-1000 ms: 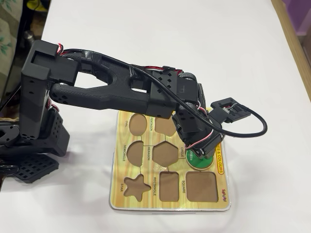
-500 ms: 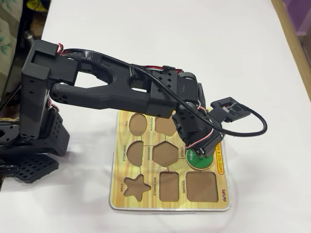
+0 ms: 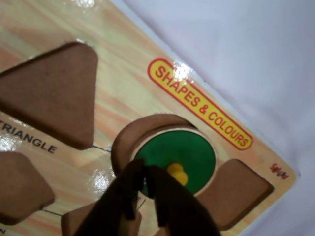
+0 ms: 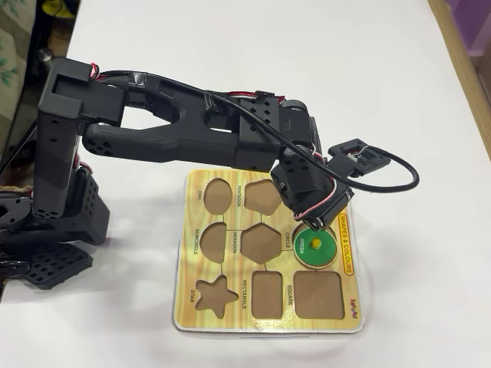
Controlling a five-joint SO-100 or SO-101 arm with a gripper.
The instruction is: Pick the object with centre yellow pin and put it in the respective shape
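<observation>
Wrist view: green disc with yellow knob lies in the round CIRCLE recess, shifted toward one side. Gripper fingers nearly closed, empty, above the disc's edge.

Overhead view: disc sits in the puzzle board, gripper at its upper edge.

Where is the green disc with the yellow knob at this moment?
In the overhead view the green disc lies in the round recess labelled CIRCLE on the right side of the puzzle board, above the square recess.
</observation>
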